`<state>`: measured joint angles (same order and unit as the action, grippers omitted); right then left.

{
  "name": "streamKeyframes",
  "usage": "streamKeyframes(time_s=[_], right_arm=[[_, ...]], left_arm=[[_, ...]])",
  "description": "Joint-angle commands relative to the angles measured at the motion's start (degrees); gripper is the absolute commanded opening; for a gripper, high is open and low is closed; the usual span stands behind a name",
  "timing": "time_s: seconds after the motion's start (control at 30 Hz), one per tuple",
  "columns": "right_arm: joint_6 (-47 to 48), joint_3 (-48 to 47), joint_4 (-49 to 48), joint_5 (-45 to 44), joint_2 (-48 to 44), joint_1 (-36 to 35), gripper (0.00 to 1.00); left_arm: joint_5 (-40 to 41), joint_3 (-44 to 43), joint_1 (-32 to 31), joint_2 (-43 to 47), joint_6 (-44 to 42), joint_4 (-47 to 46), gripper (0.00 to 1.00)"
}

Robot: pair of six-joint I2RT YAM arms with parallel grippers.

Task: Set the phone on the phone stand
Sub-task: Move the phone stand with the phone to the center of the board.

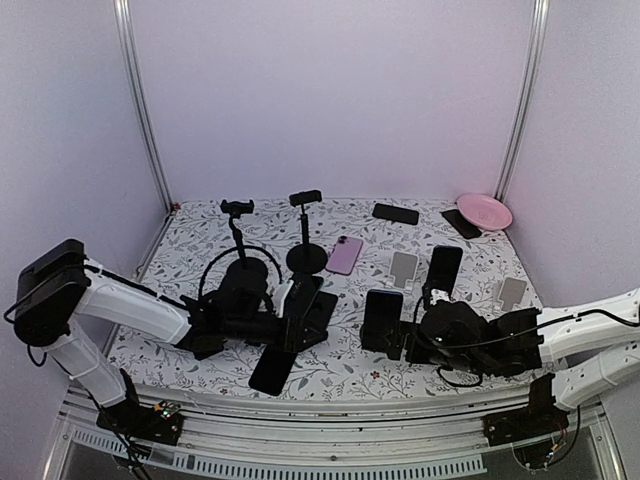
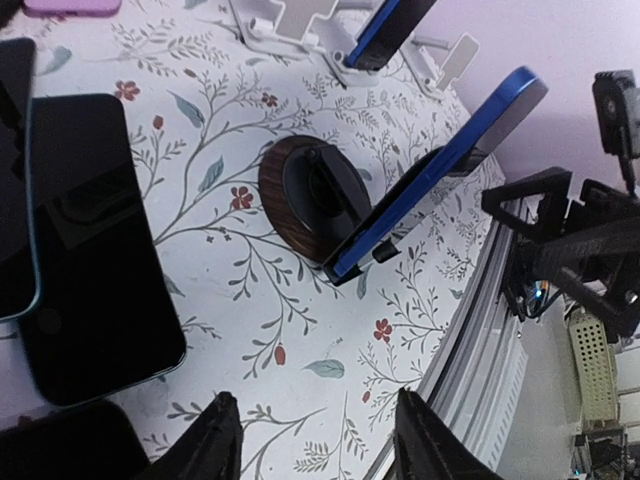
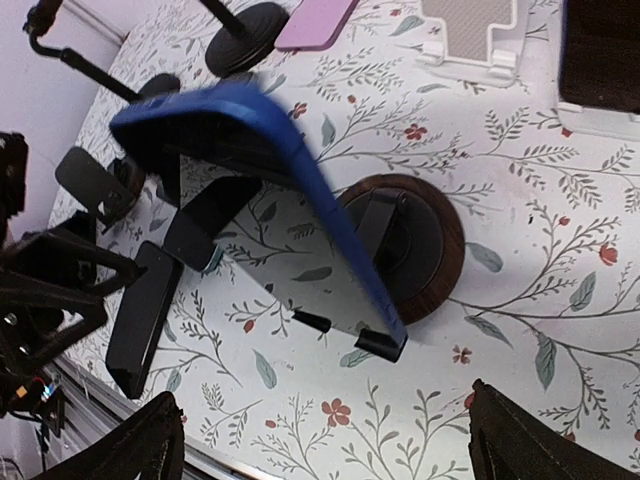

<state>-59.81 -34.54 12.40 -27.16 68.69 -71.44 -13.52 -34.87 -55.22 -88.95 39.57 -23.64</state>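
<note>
Blue-cased smartphone (image 2: 440, 165) propped on the phone stand with a round dark-wood base (image 2: 312, 192) — both grippers close by, both empty.

The phone leans back on the stand with its lower edge in the small lip, near the front middle of a table covered in white cloth printed with grey leaves and small red flowers (image 1: 340, 372). Plain lilac walls (image 1: 330, 100) close the space on three sides, with aluminium posts (image 1: 142, 100) in the back corners. The left gripper (image 2: 315, 445) has its fingers apart with only cloth between them — the right gripper (image 3: 330, 450) is spread wide (nothing in it either). Black phones (image 2: 90, 240) lie flat to the left of the stand, and a pink plate (image 1: 485, 211) sits in the far right corner.
</note>
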Motion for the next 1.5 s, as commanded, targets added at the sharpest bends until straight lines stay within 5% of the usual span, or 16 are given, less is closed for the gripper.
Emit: streamKeyframes(time_s=[0.0,0.23,0.3,0.43,0.53,0.77,1.47], right_arm=[[-2.02,4.35,-0.62,2.16,-5.88,5.01,1.0],[-2.33,13.91,-6.98,12.41,-16.06,18.16,0.87],[-1.52,15.5,-8.63,14.73,-17.55,20.79,0.76],[-0.63,15.98,-9.23,16.59,-18.22,23.3,0.4],[0.16,15.51,-9.16,17.16,-18.09,24.08,0.32],[1.48,13.8,-8.9,17.41,-17.8,24.39,0.27],[4.88,7.21,2.81,11.71,-22.92,24.44,0.27]], left_arm=[[-5.17,-5.4,-0.15,-7.81,1.44,-5.24,0.46],[-5.93,-11.92,0.16,-17.67,3.87,-6.02,0.33],[-6.42,-13.88,0.58,-20.4,4.72,-6.15,0.28],[-6.82,-17.59,0.97,-26.3,5.5,-4.93,0.17],[-6.46,-19.17,0.99,-28.29,5.6,-3.84,0.1],[-6.8,-22.1,0.28,-31.67,5.41,-1.7,0.0],[-7.6,-29.55,-3.39,-37.07,7.03,-0.74,0.0]])
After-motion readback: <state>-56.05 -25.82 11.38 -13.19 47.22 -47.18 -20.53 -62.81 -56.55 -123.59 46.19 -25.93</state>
